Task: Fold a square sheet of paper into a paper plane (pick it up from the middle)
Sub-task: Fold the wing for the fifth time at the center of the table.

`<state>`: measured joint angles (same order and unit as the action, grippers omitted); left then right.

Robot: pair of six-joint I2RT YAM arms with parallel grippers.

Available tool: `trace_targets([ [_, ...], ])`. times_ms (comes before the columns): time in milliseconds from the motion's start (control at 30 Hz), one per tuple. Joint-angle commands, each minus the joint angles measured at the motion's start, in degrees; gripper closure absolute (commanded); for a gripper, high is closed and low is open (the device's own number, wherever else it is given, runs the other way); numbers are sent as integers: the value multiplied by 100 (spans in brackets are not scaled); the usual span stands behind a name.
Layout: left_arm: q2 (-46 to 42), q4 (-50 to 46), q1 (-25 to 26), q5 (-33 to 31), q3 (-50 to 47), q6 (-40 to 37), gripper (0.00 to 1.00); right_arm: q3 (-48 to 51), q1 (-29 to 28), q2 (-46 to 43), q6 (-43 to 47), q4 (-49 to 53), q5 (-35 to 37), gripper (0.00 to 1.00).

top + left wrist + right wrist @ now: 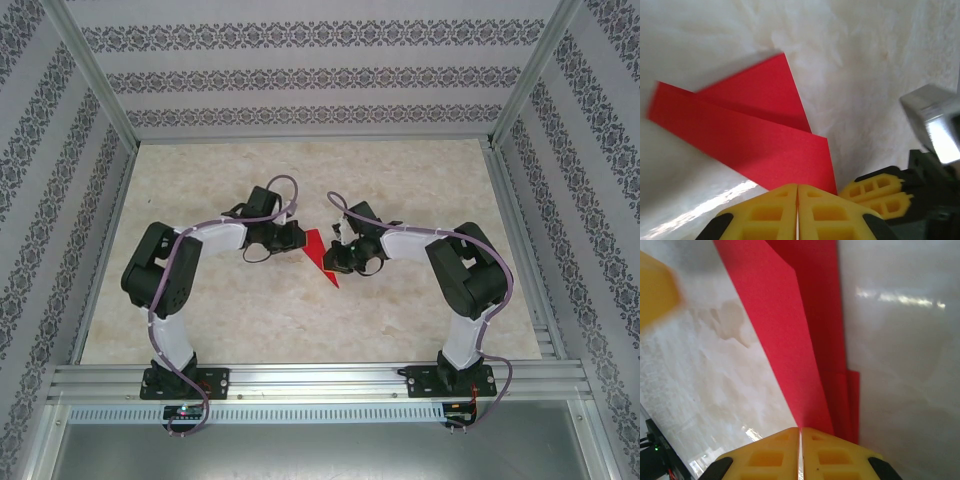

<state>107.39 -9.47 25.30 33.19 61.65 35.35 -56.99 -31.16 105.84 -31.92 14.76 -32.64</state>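
Note:
The square sheet of paper point(322, 258) lies mid-table, folded into long red layers with a sharp tip pointing toward the arms, a paper plane in shape. My left gripper point(297, 242) stands at its left side and my right gripper point(338, 255) at its right. In the left wrist view the yellow jaws are shut, the left gripper point(798, 187) at the paper's point(750, 130) near edge, with the right gripper's fingers point(875, 192) beside it. In the right wrist view the right gripper point(800, 430) is shut where a raised red fold point(790, 330) ends. A blurred left finger point(655, 285) shows at the upper left.
The pale marbled table top point(250, 310) lies bare around the paper. Aluminium rails point(300, 380) run along the near edge and both sides, and patterned walls close in the back and sides. Both arms bend inward over the middle.

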Motion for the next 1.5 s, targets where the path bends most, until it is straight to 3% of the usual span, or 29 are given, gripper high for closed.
trace_targets([
  [0, 263, 470, 71, 161, 13, 226, 90, -230, -108, -93, -76, -71, 55, 90],
  [500, 896, -674, 147, -432, 732, 81, 91, -195, -77, 366, 15, 58, 249, 90],
  [767, 1216, -1444, 187, -803, 1090, -24, 91, 243, -140, 114, 133, 291, 148, 90],
  [1100, 1319, -1382, 202, -912, 1007, 124, 92, 1057, -344, -354, -31, 329, 180, 90],
  [1467, 1384, -1382, 203, -1023, 958, 184, 91, 1271, -631, -548, -11, 517, 267, 90],
])
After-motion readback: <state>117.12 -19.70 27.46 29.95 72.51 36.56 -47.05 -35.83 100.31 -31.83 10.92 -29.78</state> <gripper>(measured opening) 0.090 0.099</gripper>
